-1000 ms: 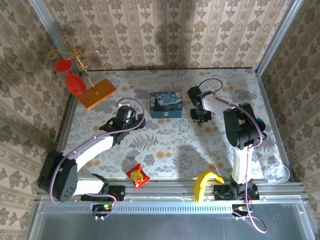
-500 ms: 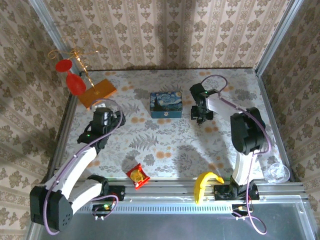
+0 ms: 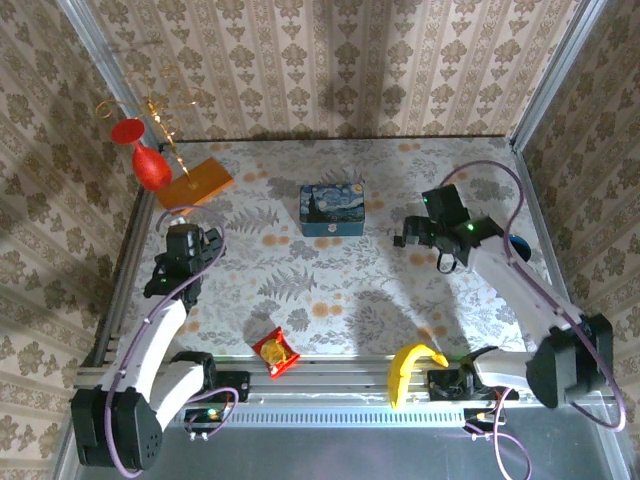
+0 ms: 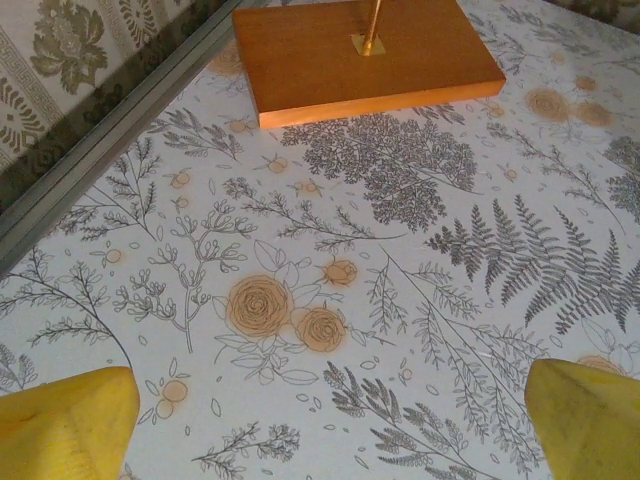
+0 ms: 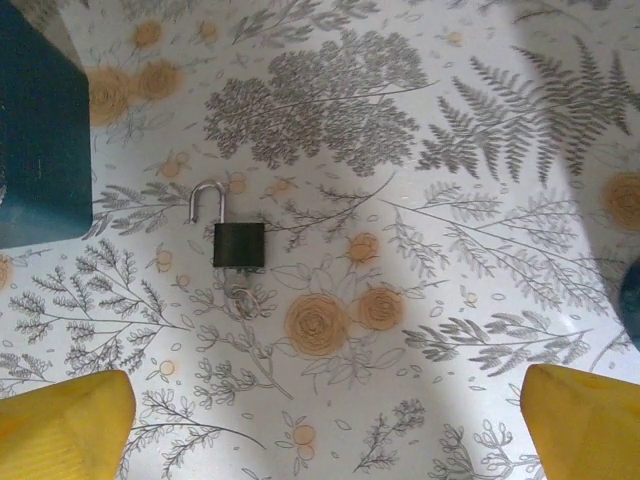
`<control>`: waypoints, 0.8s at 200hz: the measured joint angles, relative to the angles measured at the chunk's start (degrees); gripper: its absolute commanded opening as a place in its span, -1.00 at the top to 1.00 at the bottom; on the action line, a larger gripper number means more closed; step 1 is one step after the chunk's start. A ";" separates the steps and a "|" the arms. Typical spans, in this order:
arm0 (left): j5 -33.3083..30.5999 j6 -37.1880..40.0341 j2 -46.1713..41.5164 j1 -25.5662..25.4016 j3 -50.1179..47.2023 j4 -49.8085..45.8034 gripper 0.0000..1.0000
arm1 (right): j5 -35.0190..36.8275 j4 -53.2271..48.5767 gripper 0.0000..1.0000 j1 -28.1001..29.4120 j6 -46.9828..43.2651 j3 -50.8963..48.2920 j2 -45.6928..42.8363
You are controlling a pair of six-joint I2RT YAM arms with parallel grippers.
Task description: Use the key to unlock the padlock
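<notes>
Toward ten o'clock from the right tool point(image 5: 325, 420), found the padlock point(image 5: 239, 245) flat on the counter point(image 5: 480, 300), shackle point(image 5: 205, 200) swung off to one side, what looks like the key point(image 5: 238, 290) at its six o'clock end. Judged unlocking done. Noted right tool spread wide, grasping nothing; left tool point(image 4: 330, 425) likewise released. Recommend only lifting clear. Logged blue tin point(image 5: 40, 150) at nine o'clock of the lock, floral counter covering, patterned walls point(image 3: 300, 60).

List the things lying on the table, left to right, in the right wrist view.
tin → padlock → dark blue object, cut off by the right edge
</notes>
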 measured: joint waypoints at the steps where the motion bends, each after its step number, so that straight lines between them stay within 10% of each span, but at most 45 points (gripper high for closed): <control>1: 0.00 0.02 0.00 0.00 -0.11 0.17 -1.00 | 0.07 0.17 -1.00 -0.02 -0.02 -0.20 -0.24; 69: -3.02 10.73 2.64 2.40 -10.12 20.39 -1.00 | 2.45 25.46 -1.00 -5.70 -5.42 -25.00 -10.19; 160: 6.36 25.09 19.52 5.01 -15.37 52.28 -1.00 | 4.79 43.50 -1.00 -5.92 -13.68 -27.98 -10.23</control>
